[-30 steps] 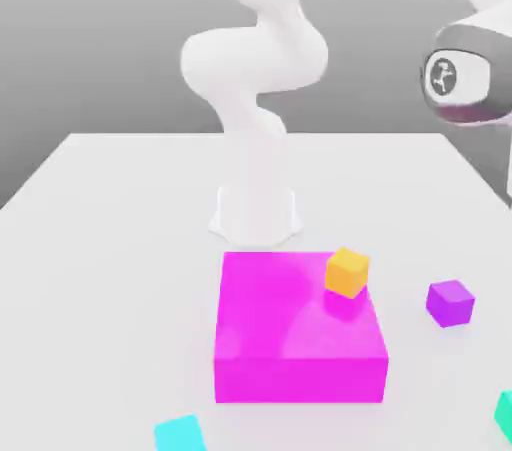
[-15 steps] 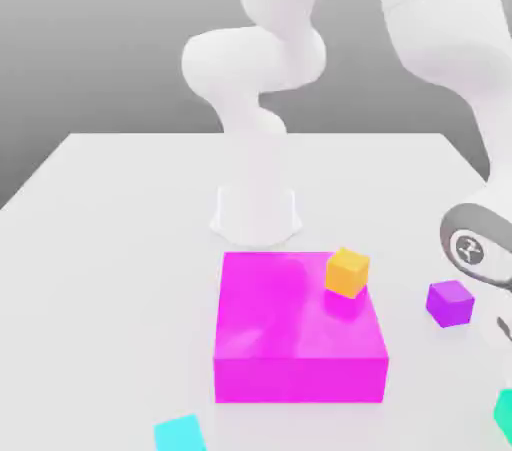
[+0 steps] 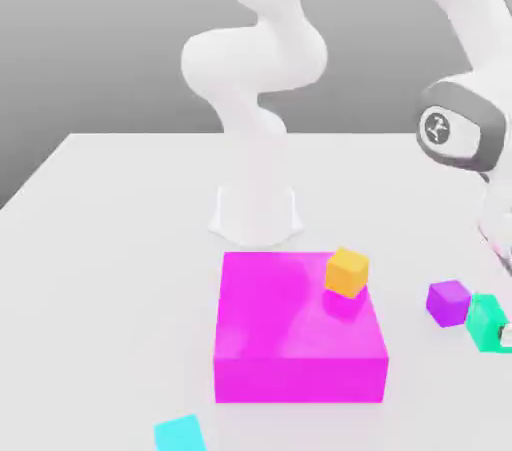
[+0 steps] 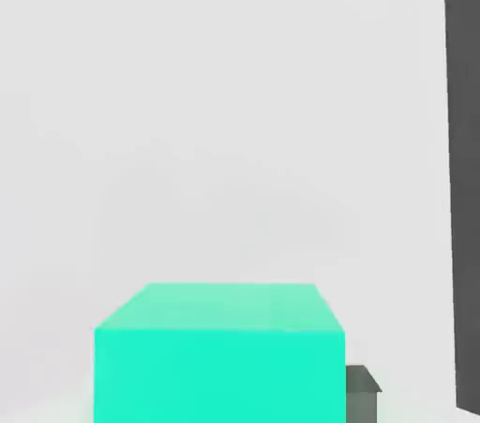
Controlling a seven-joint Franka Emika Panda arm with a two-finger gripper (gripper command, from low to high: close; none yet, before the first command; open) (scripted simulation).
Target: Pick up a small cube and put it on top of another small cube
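**Teal cube in the grip, lifted clear at lower right**

Small teal-green cube (image 3: 486, 322): lower right edge of the exterior view, just beside the purple cube (image 3: 449, 302), seemingly raised off the white table (image 3: 120, 239). Seen close in the hand view (image 4: 217, 354), low centre of frame, with one dark fingertip (image 4: 362, 391) against its side and pale table well behind it. Held that way, by judgement, for carrying over to the stacking spot.

Gripper (image 3: 498, 331): at the right margin of the exterior view, jaws closed onto the teal cube, pinching its flanks.

Orange-yellow cube (image 3: 347, 272): centre of the exterior view, seated on the upper right corner of the big magenta block (image 3: 300, 339). Raised perch, so the carried cube will likely need lifting above both before lowering. Top face bare, ready as the landing place.

Cyan cube (image 3: 181, 434): bottom edge, left of centre, well apart from the rest.

Arm (image 3: 255, 69): rising from the base at upper centre, looping overhead and descending along the right side, wrist (image 3: 455, 127) bent downward toward the cube.

Stage, as judged: grasp made, transfer and placing not yet done.
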